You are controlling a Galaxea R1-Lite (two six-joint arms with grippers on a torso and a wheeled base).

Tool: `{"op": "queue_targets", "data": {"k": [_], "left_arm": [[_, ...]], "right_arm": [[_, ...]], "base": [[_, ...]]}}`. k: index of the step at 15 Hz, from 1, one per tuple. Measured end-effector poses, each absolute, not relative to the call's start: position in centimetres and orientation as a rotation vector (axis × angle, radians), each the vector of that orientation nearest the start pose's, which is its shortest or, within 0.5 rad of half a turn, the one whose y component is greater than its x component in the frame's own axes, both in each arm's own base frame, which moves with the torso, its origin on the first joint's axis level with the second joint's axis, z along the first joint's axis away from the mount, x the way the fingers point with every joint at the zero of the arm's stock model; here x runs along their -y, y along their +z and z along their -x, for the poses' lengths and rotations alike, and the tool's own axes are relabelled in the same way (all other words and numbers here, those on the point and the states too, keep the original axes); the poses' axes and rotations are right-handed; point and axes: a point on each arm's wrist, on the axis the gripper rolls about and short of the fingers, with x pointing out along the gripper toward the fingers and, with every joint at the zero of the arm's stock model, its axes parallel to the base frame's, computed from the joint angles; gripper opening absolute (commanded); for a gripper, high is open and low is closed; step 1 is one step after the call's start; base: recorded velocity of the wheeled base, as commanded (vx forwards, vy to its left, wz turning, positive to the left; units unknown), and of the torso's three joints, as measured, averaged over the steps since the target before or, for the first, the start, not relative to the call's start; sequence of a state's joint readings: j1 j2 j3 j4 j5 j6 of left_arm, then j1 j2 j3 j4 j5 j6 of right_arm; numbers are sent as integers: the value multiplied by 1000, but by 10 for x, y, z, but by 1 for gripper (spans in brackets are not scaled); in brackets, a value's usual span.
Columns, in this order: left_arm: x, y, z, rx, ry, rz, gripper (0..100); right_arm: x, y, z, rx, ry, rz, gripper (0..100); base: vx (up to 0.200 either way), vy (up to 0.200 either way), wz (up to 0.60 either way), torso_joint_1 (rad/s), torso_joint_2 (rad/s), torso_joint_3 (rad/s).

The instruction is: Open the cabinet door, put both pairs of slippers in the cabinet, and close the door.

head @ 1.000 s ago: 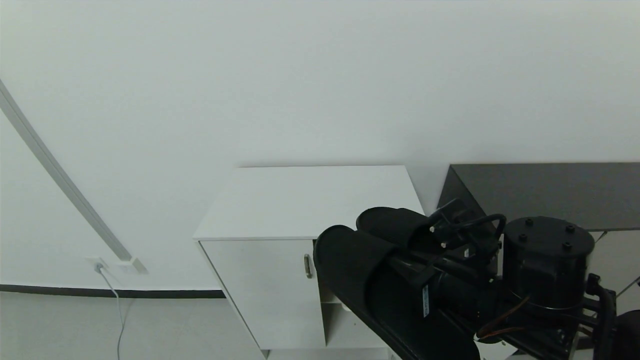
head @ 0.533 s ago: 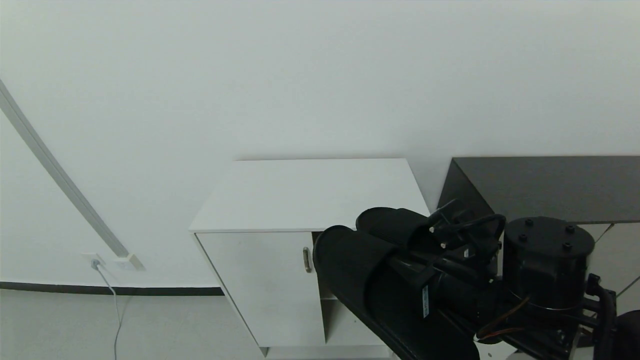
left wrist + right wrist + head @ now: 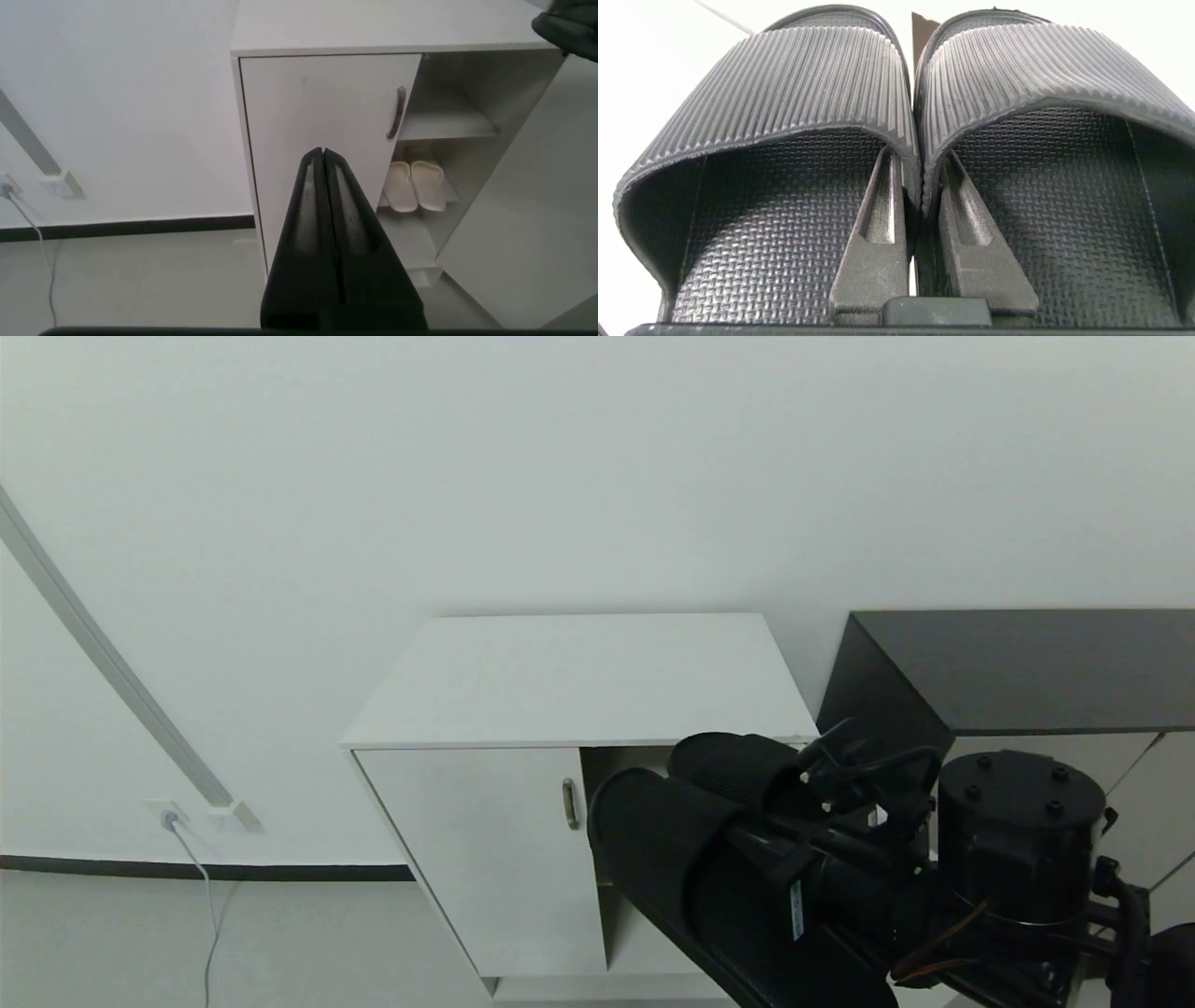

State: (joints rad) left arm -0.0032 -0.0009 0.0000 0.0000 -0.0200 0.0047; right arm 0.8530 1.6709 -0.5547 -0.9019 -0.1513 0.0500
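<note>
The cabinet (image 3: 579,681) door (image 3: 523,215) is open. The cream slippers (image 3: 418,184) are stowed on an inner shelf (image 3: 447,124). The black slippers (image 3: 822,103) are clamped in the right gripper (image 3: 920,163) before the opening. They are not yet placed, and door closing remains. The left gripper (image 3: 322,233) is pressed together, empty.

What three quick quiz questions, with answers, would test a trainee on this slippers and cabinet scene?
1. True or false: the white slippers already lie on a shelf inside the cabinet.
2. What does the right hand grip? A) a cloth B) the black slippers C) nothing
3. Fill in: the left hand is ___ and holds nothing.
Key: 1 true; 2 B; 3 shut.
</note>
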Motion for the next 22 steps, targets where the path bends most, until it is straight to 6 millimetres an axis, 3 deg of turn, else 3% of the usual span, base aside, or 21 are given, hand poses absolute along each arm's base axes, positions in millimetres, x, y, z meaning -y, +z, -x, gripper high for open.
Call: {"op": "queue_targets", "data": {"k": [22], "left_arm": [[0, 75, 23, 1, -23, -4, 0]], "right_arm": [[-203, 149, -180, -194, 706, 75, 0]], "base": [[0, 0, 0, -192, 480, 290]]}}
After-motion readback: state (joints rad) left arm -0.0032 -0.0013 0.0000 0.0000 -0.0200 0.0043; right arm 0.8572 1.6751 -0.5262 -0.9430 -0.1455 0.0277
